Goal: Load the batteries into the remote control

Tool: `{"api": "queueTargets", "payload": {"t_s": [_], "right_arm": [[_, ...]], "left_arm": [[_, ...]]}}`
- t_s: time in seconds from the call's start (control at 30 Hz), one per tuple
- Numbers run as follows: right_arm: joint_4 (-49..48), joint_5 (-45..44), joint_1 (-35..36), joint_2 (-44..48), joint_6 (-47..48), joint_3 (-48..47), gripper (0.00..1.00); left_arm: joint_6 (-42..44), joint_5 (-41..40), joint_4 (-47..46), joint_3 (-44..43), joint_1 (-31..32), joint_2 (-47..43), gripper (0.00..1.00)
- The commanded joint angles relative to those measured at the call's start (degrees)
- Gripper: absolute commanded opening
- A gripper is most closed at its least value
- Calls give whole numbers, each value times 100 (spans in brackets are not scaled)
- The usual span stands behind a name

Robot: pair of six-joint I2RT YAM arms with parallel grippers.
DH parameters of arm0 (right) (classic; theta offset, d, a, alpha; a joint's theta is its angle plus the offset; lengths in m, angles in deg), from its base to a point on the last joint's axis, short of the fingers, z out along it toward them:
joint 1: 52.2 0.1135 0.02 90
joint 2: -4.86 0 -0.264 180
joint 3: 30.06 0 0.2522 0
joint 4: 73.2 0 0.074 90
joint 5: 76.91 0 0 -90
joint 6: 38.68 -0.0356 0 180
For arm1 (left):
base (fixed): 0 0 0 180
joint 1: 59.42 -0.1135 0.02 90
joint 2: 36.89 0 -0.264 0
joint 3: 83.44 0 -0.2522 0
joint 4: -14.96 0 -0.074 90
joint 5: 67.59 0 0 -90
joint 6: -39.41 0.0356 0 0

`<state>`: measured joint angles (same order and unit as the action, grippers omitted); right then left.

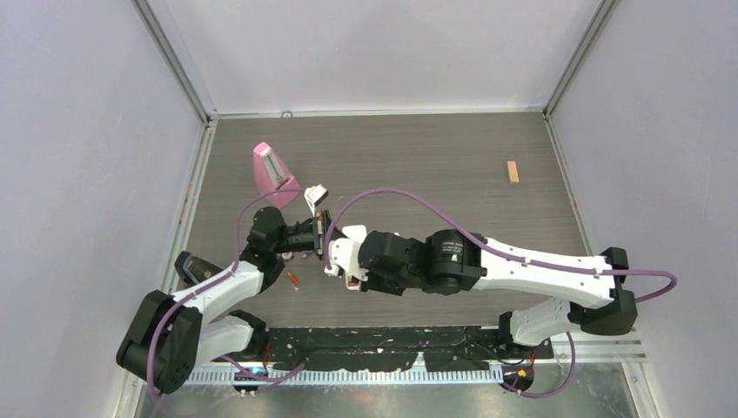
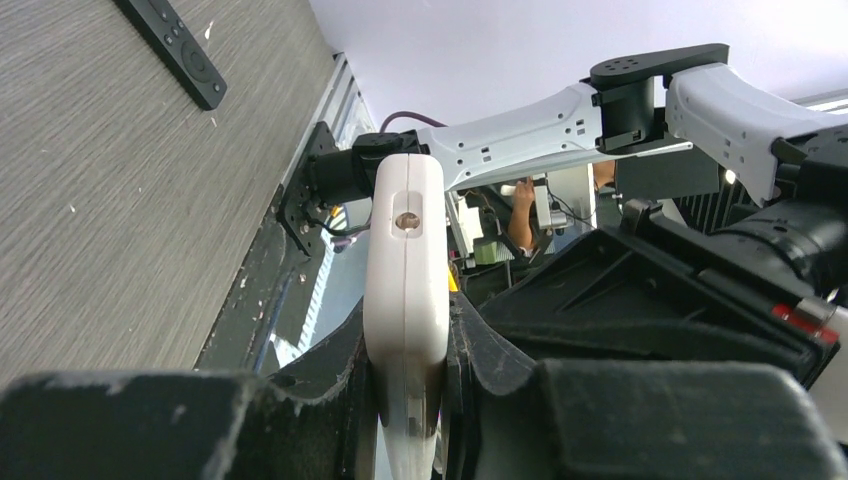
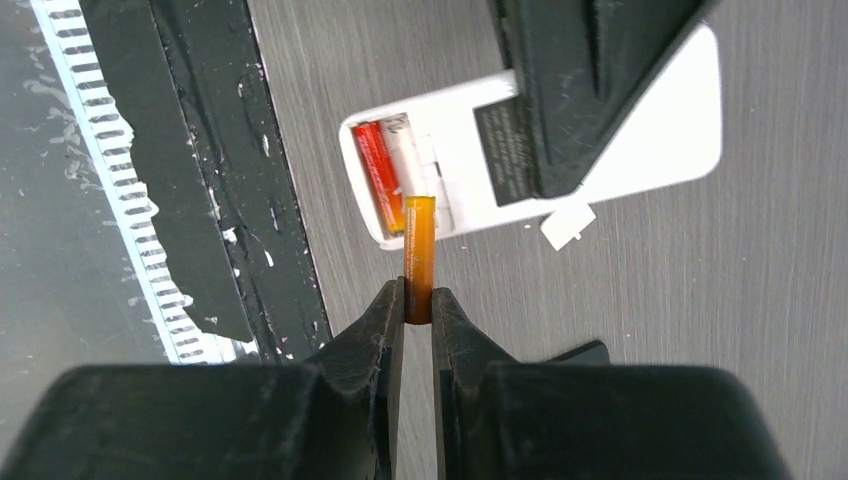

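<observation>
The left gripper (image 2: 408, 340) holds the white remote (image 2: 405, 290) above the table (image 1: 435, 165), its jaws pressed against the remote's front and back faces. From the left wrist, the remote stands on edge between the black fingers (image 2: 500, 350), and its rounded end points toward the right arm.

The right gripper (image 3: 418, 300) pinches an orange battery (image 3: 419, 250) by its lower end, and the rest sticks straight out past the fingertips. From the right wrist, the remote's back faces the camera with the battery compartment open. A red battery (image 3: 378, 185) lies in the slot nearest the remote's short end, and the slot beside it shows white plastic. The far tip of the orange battery overlaps the end wall of the compartment, roughly in line with that white slot. The pictures do not show whether the two touch. A small white piece (image 3: 567, 225) shows just beside the remote's lower edge, and what it is cannot be made out.

A loose battery (image 1: 294, 279) lies on the table just below the left gripper. A black remote (image 1: 193, 266) rests by the left arm. A pink object (image 1: 271, 170) stands farther back, and a wooden block (image 1: 513, 171) lies well apart on the right.
</observation>
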<state>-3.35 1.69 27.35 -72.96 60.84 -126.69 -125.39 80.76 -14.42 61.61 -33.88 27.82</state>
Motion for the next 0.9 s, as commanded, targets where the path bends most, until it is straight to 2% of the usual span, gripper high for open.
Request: {"api": "queueTargets", "payload": {"t_s": [0.0,0.5,0.87], "right_arm": [[52,-40,158,-188,145,-308,5],[171,-175,251,-506,262,-487,5],[238,-155,336,-621,288,-538,5]], "left_arm": [[3,115,-252,-95,45,-53,0],[317,59,350,-157,126,-355,0],[290,19,411,-209,183,-421,0]]}}
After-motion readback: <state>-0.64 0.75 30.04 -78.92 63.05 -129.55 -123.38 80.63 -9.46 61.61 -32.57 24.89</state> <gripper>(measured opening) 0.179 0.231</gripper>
